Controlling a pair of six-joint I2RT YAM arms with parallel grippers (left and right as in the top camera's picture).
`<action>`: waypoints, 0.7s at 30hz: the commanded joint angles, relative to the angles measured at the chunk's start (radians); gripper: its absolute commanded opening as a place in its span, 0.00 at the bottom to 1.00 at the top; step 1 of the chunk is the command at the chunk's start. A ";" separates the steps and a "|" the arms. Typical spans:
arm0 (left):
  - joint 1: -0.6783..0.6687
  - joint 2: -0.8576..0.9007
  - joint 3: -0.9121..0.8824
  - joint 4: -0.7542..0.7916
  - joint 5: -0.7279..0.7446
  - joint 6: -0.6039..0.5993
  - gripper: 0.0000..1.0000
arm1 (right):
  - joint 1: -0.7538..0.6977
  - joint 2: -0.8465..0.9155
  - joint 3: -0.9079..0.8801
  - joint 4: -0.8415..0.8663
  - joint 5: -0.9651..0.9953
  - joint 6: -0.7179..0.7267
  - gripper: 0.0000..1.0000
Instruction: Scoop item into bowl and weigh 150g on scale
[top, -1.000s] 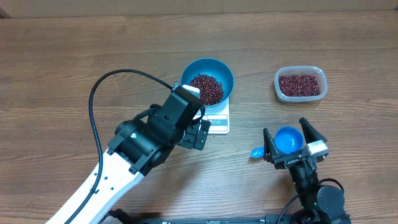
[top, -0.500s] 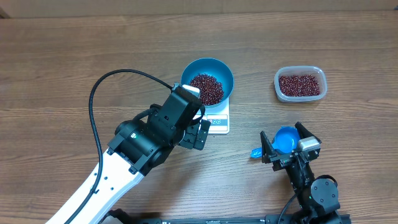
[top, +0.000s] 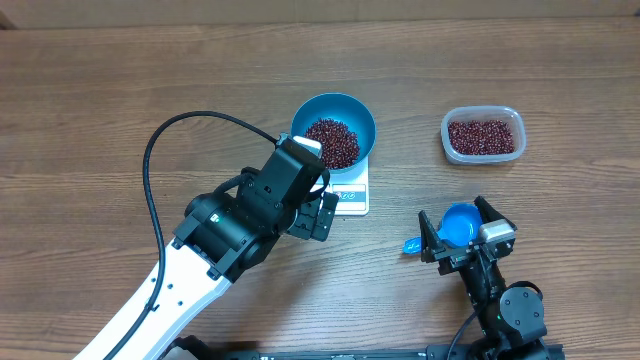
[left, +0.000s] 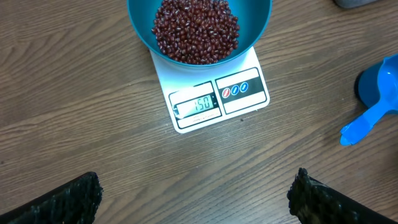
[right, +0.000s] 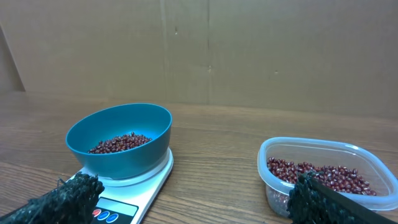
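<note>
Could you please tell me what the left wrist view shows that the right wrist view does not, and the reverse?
Only the left wrist view: the display window, reading 150, and the blue scoop lying off to the right. Only the right wrist view: the beans in the clear tub, and the cardboard wall behind. Both: the blue bowl of red-brown beans sitting on the white scale, on the wooden table.

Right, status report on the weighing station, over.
Left gripper open, right gripper open. Bowl of beans on scale, reading 150. Scoop lying on table.
</note>
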 joint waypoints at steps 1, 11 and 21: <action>0.006 -0.013 0.005 0.003 0.002 -0.002 1.00 | -0.007 -0.007 -0.011 0.004 0.010 0.002 1.00; 0.005 -0.016 0.005 -0.039 0.002 -0.002 1.00 | -0.007 -0.007 -0.011 0.004 0.010 0.002 1.00; 0.102 -0.197 -0.072 0.041 0.004 0.000 1.00 | -0.007 -0.007 -0.011 0.004 0.010 0.002 1.00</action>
